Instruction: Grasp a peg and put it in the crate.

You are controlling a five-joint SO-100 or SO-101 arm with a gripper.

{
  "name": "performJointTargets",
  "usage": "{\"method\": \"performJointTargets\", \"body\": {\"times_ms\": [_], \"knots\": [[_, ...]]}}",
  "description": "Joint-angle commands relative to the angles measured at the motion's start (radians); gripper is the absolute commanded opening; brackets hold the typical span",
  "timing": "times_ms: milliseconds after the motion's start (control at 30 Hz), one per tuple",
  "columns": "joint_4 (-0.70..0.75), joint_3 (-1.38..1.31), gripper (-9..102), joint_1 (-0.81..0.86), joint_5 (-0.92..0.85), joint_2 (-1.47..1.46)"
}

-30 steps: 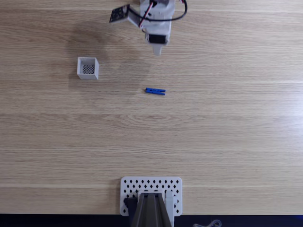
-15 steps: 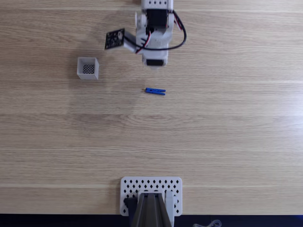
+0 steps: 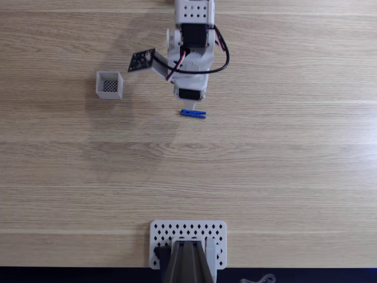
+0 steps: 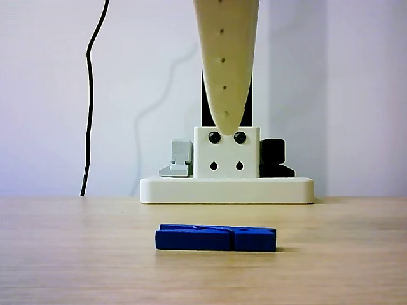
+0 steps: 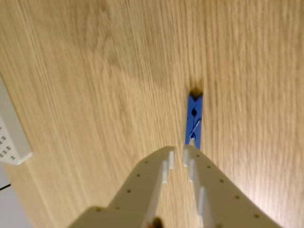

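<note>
The crate (image 3: pixel 109 85) sits well off to the left of the tool (image 3: pixel 193 105) in the fixed view, open top up, nothing in it that I can make out. The tool hangs just above the peg (image 3: pixel 193 114), which lies flat on the counter (image 3: pixel 283 165), crosswise to the arm.

In the wrist view the tool (image 5: pixel 178 154) has its jaws narrow, nearly together, holding nothing, and the peg (image 5: pixel 194 124) lies just ahead of the tips, slightly right of centre.

To do the grasp well I'd say it needs to spread the jaws first, nudge a bit toward the peg's middle, then drop straight down so the fingers straddle the slim sides rather than the ends.

No readable labels or brand marks anywhere I can see.
</note>
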Motion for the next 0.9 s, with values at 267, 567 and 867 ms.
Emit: {"method": "performJointTargets", "body": {"times_ms": [267, 567, 867], "knots": [[-0.066, 0.005, 15, -0.049, 0.012, -0.003], [-0.048, -0.009, 16, -0.049, 0.011, -0.064], [-0.049, -0.009, 17, -0.041, 0.011, -0.087]]}}
